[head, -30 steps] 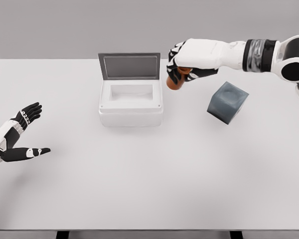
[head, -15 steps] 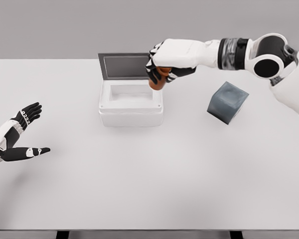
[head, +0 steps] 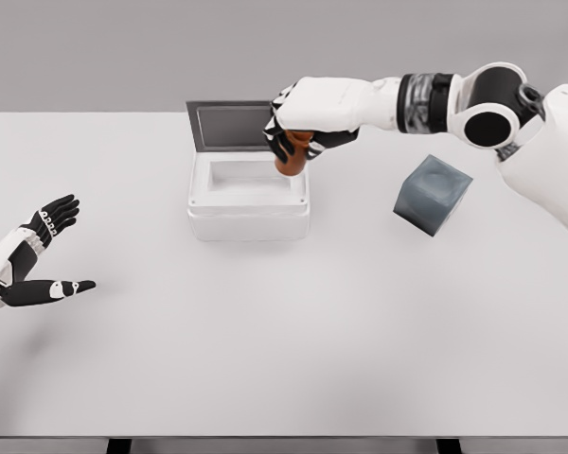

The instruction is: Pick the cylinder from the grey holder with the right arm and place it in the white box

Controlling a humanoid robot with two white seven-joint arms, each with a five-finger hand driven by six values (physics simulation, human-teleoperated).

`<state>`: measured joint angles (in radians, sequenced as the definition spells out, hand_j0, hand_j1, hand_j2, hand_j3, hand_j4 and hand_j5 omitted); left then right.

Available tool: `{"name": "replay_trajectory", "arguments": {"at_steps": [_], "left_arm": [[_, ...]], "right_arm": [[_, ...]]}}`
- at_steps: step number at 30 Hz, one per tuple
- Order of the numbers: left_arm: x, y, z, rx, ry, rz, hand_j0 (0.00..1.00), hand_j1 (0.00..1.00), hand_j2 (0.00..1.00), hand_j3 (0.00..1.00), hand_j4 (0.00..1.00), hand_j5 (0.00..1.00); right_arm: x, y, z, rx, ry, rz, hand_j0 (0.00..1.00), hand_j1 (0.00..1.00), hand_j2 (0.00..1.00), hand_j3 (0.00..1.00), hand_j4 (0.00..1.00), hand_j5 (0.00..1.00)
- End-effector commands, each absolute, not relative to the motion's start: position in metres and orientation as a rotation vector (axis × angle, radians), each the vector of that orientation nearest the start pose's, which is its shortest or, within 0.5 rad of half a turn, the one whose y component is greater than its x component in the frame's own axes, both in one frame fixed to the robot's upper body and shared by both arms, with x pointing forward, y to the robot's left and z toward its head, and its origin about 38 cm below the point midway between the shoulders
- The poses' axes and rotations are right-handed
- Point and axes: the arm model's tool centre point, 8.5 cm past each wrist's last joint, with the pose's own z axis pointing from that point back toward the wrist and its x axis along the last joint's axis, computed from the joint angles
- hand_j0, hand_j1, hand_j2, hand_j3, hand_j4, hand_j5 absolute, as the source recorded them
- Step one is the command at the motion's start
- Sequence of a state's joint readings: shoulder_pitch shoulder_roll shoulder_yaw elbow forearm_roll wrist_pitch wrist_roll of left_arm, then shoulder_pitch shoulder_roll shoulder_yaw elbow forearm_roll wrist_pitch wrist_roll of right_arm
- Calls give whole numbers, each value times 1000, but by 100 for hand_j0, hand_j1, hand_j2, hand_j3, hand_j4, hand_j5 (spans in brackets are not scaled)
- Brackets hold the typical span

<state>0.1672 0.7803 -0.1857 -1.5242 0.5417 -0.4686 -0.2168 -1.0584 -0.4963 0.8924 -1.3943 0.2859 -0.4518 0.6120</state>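
My right hand (head: 289,137) is shut on the orange-brown cylinder (head: 292,160), holding it upright over the right rear corner of the open white box (head: 249,203). The cylinder's lower end hangs just above the box's cavity, near the right wall. The box's grey lid (head: 231,126) stands open behind it. The grey holder (head: 433,194) sits tilted on the table to the right, with nothing in it. My left hand (head: 40,260) rests open at the table's left edge, far from the box.
The white table (head: 284,331) spreads wide in front of the box and holder. My right forearm (head: 426,99) reaches in from the upper right, passing above and behind the holder.
My right hand has carried the cylinder leftward from beside the box to above its right rear corner. The left hand and the holder have not moved.
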Motion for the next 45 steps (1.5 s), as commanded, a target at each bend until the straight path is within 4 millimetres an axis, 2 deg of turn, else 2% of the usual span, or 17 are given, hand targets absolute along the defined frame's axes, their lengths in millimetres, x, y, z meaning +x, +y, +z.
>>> {"name": "replay_trajectory", "arguments": {"at_steps": [1,6,7,8,11,13,14,15,17,18,21,24,27,31,36,41,45], "left_arm": [[306,402,100,-93,-1643,-559,100,100,100,100,100,100],[306,402,100,-92,-1644,-558,100,100,100,100,100,100],[306,402,100,-92,-1644,-558,100,100,100,100,100,100],[306,402,100,-92,-1644,-558,100,100,100,100,100,100],[306,402,101,-93,-1645,-559,100,100,100,100,100,100],[306,402,101,-93,-1645,-559,100,100,100,100,100,100],[306,401,100,-93,-1646,-557,100,100,100,100,100,100],[306,401,100,-94,-1645,-558,100,100,100,100,100,100],[306,401,100,-94,-1645,-558,100,100,100,100,100,100],[306,401,100,-94,-1645,-558,100,100,100,100,100,100],[306,401,101,-94,-1649,-560,100,100,100,100,100,100],[308,405,109,-78,-1657,-610,100,100,100,100,100,100],[335,398,137,-6,-1718,-750,100,100,100,100,100,100],[374,379,177,-81,-1743,-924,100,100,100,100,100,100],[439,347,173,-169,-1678,-926,100,100,100,100,100,100],[470,331,161,-238,-1650,-881,100,100,100,100,100,100],[488,323,167,-267,-1623,-856,100,100,100,100,100,100]], "right_arm": [[479,-122,300,340,2056,-2821,29,29,29,29,29,29],[479,-122,301,348,2052,-2818,34,34,34,34,34,34],[479,-122,301,366,2039,-2821,58,58,58,58,58,58],[481,-123,301,462,1961,-2834,100,100,100,100,100,100],[481,-122,304,525,1927,-2828,100,100,100,100,100,100],[461,-117,329,543,1935,-2717,100,100,100,100,100,100],[444,-128,362,618,1983,-2594,100,100,100,100,100,100],[435,-143,383,691,2005,-2539,100,100,100,100,100,100],[426,-178,402,770,2015,-2526,100,100,100,100,100,100],[424,-207,402,794,2042,-2562,100,100,100,100,100,100],[416,-257,394,841,2020,-2600,100,100,100,100,100,100],[412,-277,357,763,1971,-2717,100,100,100,100,100,100],[409,-282,322,676,1995,-2798,100,100,100,100,100,100],[403,-298,326,736,2058,-2769,100,100,100,100,100,100],[396,-307,312,707,2023,-2830,100,100,100,100,100,100],[391,-310,313,715,1989,-2844,100,100,100,100,100,100],[388,-310,316,721,1966,-2844,100,100,100,100,100,100]]}}
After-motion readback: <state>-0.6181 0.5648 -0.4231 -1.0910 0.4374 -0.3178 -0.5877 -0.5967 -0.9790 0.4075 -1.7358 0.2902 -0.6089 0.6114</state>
